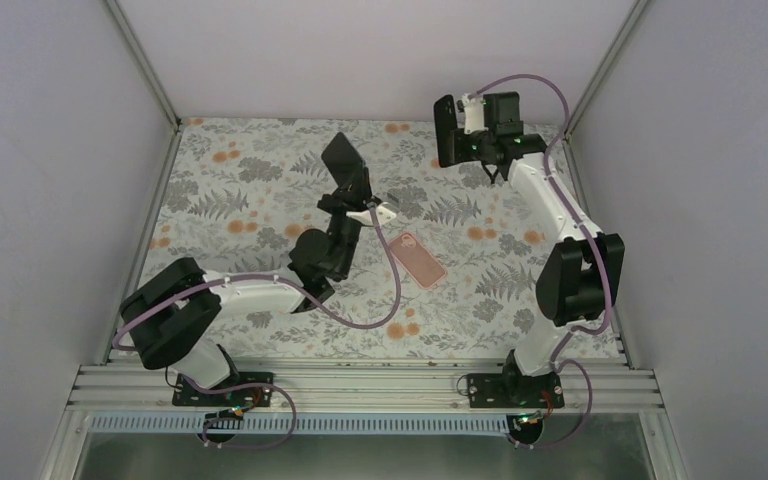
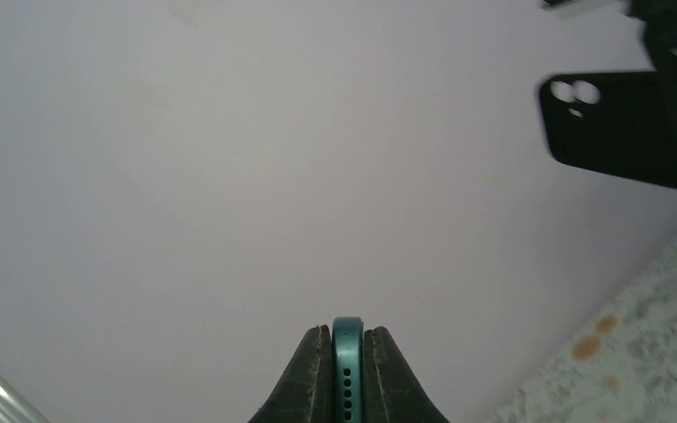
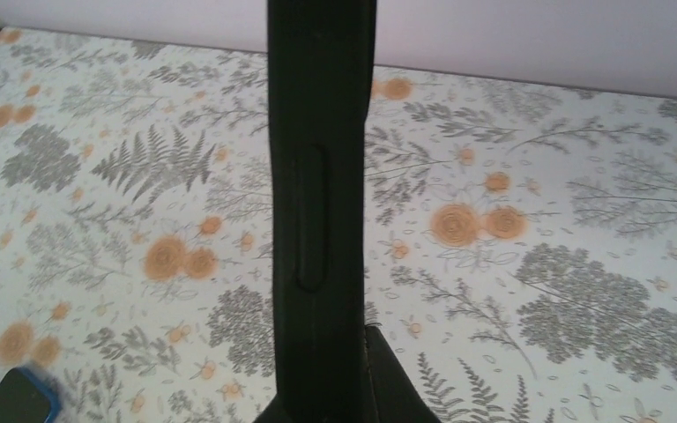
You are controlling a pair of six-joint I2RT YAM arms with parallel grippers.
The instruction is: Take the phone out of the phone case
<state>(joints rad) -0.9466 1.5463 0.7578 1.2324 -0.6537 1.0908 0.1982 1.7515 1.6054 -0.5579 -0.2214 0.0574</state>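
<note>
The phone (image 1: 344, 158) is out of the phone case (image 1: 446, 131), and the two are held well apart in the air above the bench (image 1: 222, 215), which is covered by a cloth printed with grey ferns and orange flowers. The left fingers (image 2: 310, 377) are closed tight on the phone's lower end. In the left wrist view its teal edge (image 2: 346, 370) stands upright between them, with a row of small round holes running down the metal. From above, the phone shows as a dark slab tilted up and away from the left arm, over the middle of the bench. The right fingers (image 3: 393, 386) are pinched on the empty phone case, which is black and held on end near the far right corner. The right wrist view shows it edge-on (image 3: 320, 194), with a long moulded button strip on its side. In the left wrist view its back (image 2: 621, 123) shows two round camera openings and a smaller one beside them. Any brand or lettering on the phone or the case cannot be made out at this size. A salmon-pink slab (image 1: 419, 259) with rounded corners lies flat on the cloth between the two arms, apart from both sets of fingers. It has a small mark near its far end that is too small to read.
</note>
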